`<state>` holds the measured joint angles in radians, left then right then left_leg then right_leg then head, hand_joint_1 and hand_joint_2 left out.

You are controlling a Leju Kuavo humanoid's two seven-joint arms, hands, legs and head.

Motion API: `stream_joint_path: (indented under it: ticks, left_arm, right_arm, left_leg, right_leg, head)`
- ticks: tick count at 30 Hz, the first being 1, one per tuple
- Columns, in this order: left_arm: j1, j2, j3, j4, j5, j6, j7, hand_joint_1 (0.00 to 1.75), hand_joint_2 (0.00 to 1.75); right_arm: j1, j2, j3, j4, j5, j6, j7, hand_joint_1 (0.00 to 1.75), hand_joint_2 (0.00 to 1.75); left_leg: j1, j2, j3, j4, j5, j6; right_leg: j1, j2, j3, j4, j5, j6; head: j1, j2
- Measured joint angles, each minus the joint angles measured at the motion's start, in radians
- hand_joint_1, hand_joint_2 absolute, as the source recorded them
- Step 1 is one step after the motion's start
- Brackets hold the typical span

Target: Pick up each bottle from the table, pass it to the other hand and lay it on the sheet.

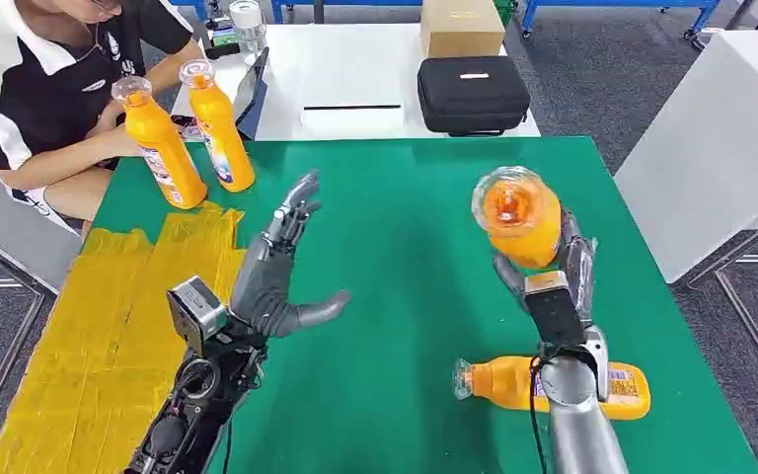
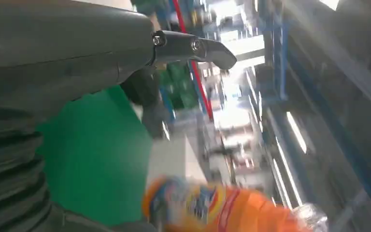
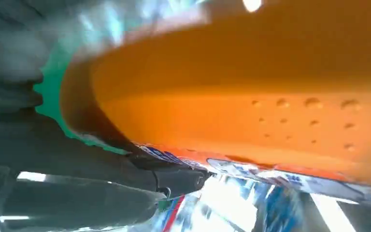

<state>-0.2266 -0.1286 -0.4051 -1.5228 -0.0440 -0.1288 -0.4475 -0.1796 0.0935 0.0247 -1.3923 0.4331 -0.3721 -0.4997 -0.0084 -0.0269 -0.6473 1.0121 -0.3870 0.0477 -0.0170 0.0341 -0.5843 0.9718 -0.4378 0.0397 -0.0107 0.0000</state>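
Observation:
My right hand (image 1: 565, 276) grips an orange bottle (image 1: 518, 217) and holds it upright above the green table (image 1: 405, 197), its clear cap toward my head camera. The right wrist view shows that bottle's orange body (image 3: 251, 96) close up. My left hand (image 1: 278, 272) is raised over the table's left half, fingers spread and empty, its palm turned toward the held bottle. In the left wrist view the thumb (image 2: 193, 48) is apart from the blurred orange bottle (image 2: 222, 208). A second bottle (image 1: 553, 385) lies on the table behind my right forearm. The yellow sheet (image 1: 99, 336) covers the table's left side.
Two more orange bottles (image 1: 163, 143) (image 1: 219, 123) stand at the far left corner by the sheet, next to a seated person (image 1: 39, 89). Behind the green table a white table carries a black case (image 1: 472, 94) and a cardboard box (image 1: 461, 27).

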Motion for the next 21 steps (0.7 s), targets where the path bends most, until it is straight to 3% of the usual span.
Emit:
stream_joint_path:
  ticks: [3,10,21]
  left_arm:
    - [-0.001,-0.002,-0.016,0.005,0.078,-0.078,0.005,0.00,1.75]
    - [-0.024,-0.008,-0.034,0.024,0.112,-0.111,0.027,0.00,1.75]
    - [-0.034,-0.010,-0.034,0.039,0.126,-0.090,0.043,0.00,1.75]
  right_arm:
    - [-0.001,0.010,0.037,-0.008,-0.055,0.082,-0.034,1.75,1.75]
    - [-0.049,0.037,0.150,0.026,-0.170,0.222,-0.068,1.75,1.75]
    - [-0.092,0.079,0.299,0.126,-0.172,0.257,-0.068,1.75,1.75]
  left_leg:
    - [0.000,0.000,0.000,0.000,0.000,0.000]
    - [0.000,0.000,0.000,0.000,0.001,0.000]
    - [0.000,0.000,-0.001,0.000,0.001,0.000]
  right_leg:
    - [0.000,0.000,0.000,0.000,0.000,0.000]
    - [0.000,0.000,0.000,0.000,0.000,0.000]
    - [0.000,0.000,0.000,0.000,0.000,0.000]
  head:
    - [0.000,0.000]
    - [0.000,0.000]
    - [0.000,0.000]
